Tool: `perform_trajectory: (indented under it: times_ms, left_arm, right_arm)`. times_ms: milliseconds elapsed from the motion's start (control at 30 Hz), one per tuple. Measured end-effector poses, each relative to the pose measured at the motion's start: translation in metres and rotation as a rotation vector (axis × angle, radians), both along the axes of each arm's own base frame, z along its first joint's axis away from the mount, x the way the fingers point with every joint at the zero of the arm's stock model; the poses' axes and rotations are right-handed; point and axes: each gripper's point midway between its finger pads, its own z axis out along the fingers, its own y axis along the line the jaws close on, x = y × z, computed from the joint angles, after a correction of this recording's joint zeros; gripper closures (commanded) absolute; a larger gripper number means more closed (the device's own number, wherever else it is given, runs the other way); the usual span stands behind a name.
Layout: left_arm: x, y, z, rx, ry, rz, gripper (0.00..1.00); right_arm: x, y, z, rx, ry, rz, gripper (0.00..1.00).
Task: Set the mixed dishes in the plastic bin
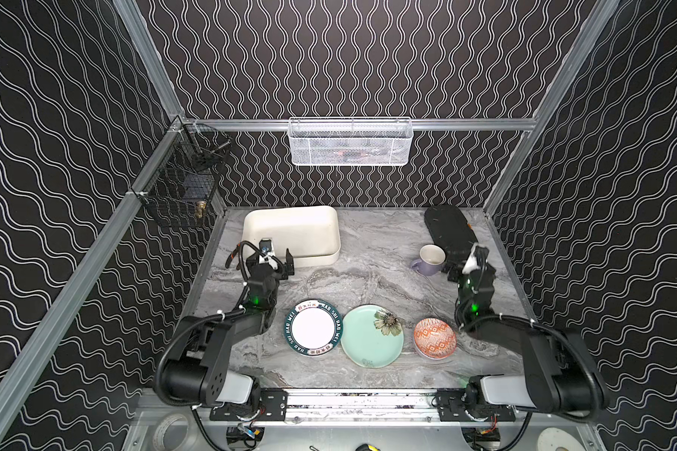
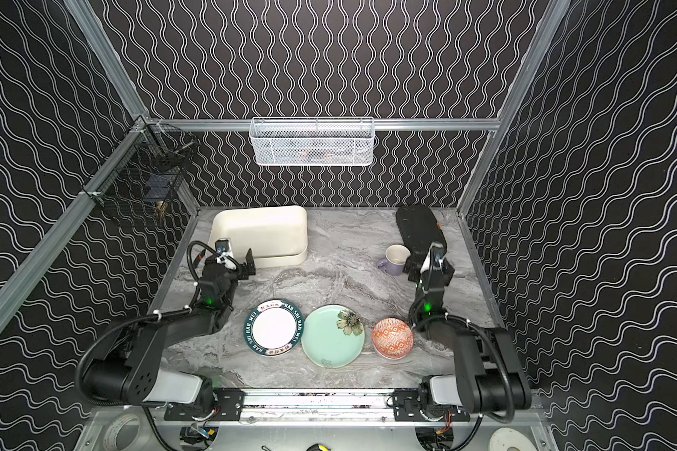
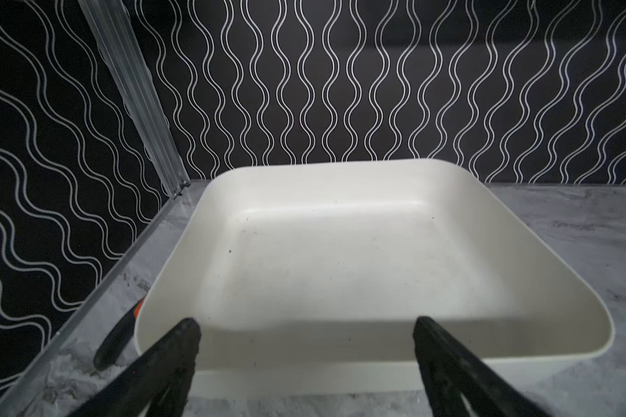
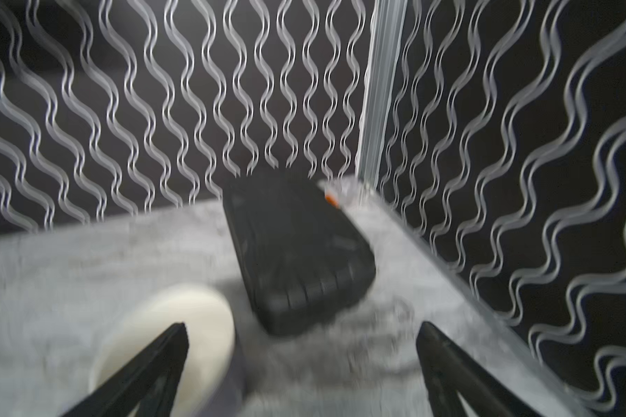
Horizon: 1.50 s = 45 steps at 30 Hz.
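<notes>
Four dishes [image 1: 372, 336] sitting outside plastic bin [image 1: 317, 259]; left gripper [image 3: 306, 326] & right gripper [image 4: 302, 326] both gaping wide, empty; right hovering by lavender mug [image 1: 430, 259], poss. off-centre (blurry view), risking tipping it.

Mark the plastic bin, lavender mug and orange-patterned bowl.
plastic bin [image 3: 340, 187], left wrist view, far inner wall
lavender mug [image 1: 428, 270], in a top view, outer side wall
orange-patterned bowl [image 1: 434, 337], in a top view, inside centre

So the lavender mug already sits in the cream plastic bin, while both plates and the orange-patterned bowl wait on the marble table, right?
Not quite: the lavender mug stands on the marble table beside the black case; the left wrist view shows the cream plastic bin empty. The rest holds.
</notes>
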Motion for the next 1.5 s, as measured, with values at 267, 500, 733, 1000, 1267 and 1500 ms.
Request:
perform_trajectory:
  times_ms: [267,500,733,1000,1267,1500]
  left_arm:
    - [0.037,-0.003,0.058,0.008,0.093,0.006,0.04]
    - [0.054,0.009,0.049,-0.025,0.232,0.025,0.03]
    - [0.056,0.013,0.024,-0.092,0.354,0.021,0.01]
    - [0.065,0.086,0.008,-0.295,0.434,0.179,0.06]
    - [0.044,0.092,-0.043,-0.389,0.574,0.217,0.06]
    - [0.042,0.101,-0.063,-0.396,0.623,0.260,0.08]
  right_arm:
    - [0.067,0.007,0.110,0.128,0.100,0.072,0.01]
    - [0.063,0.082,0.120,0.201,0.218,0.329,0.02]
    - [0.050,0.164,0.077,0.178,0.400,0.511,0.07]
    - [0.068,0.236,0.063,0.220,0.486,0.665,0.19]
    - [0.090,0.330,-0.019,0.261,0.709,0.777,0.34]
    - [0.084,0.396,-0.056,0.266,0.800,0.852,0.37]
